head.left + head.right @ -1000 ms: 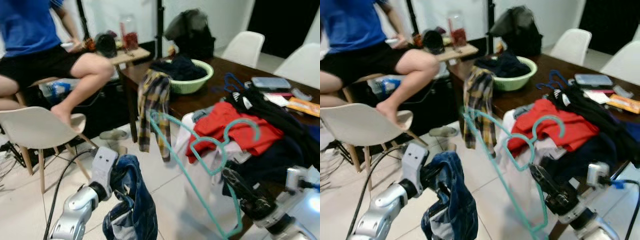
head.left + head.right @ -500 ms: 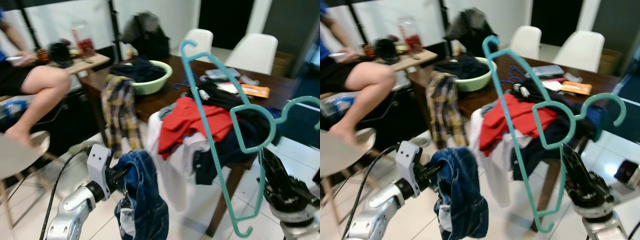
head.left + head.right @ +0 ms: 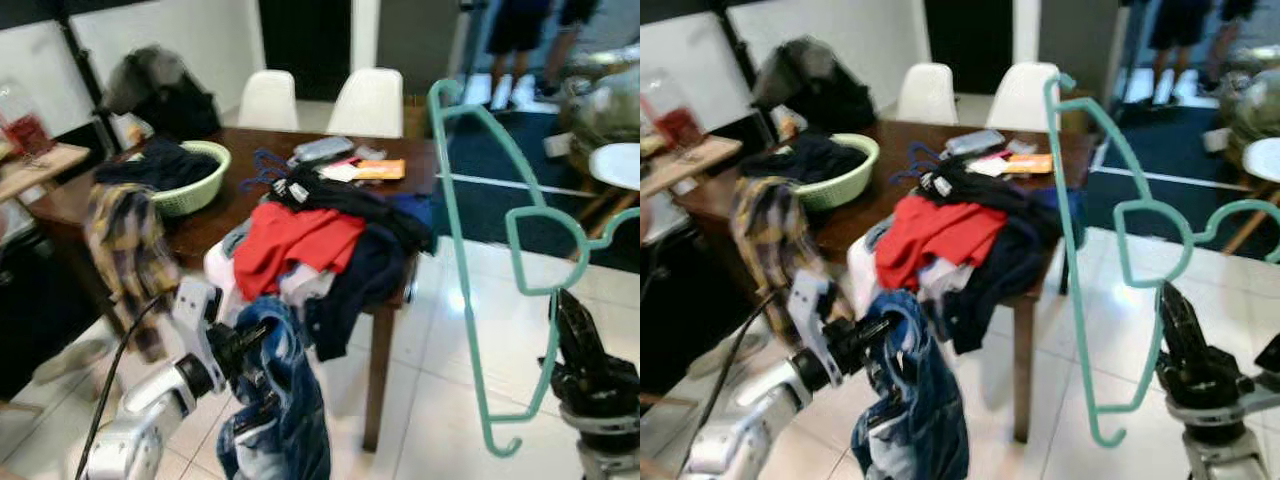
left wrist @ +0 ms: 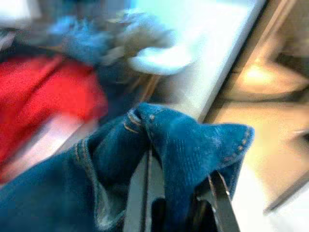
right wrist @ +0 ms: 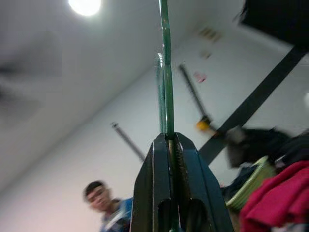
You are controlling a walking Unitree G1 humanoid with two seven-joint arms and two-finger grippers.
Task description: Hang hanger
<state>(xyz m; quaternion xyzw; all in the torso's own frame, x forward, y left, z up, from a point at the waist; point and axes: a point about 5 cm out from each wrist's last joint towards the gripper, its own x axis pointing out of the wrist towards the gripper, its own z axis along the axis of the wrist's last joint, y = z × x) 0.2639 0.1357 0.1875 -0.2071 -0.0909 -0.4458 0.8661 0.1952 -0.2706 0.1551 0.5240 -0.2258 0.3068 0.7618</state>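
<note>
No writing or brand can be read on anything here; the frames are blurred.

The teal plastic hanger (image 3: 470, 260) stands nearly upright in the air to the right of the dark wooden table (image 3: 395, 170), off its corner and over the pale tiled floor (image 3: 440, 390). It is thin, with a hooked end at the bottom, a bent top, and a looped curl on its right side. The right gripper (image 3: 572, 318) points upward below that curl, its two black fingers pressed together on the hanger's rod; the right wrist view shows the rod (image 5: 165, 72) pinched between them.

In front of the table, the left gripper (image 3: 245, 345) is clamped on blue denim jeans (image 3: 275, 410), which hang down from it in a bunch.

On the table lie a heap of clothes, with a red garment (image 3: 290, 235) among dark ones, and a green basket (image 3: 195, 180) holding dark clothing. A plaid shirt (image 3: 125, 250) hangs off the table's left end. Two white chairs (image 3: 345, 100) stand behind the table. A person's legs (image 3: 520, 40) show far behind it, at the right.
</note>
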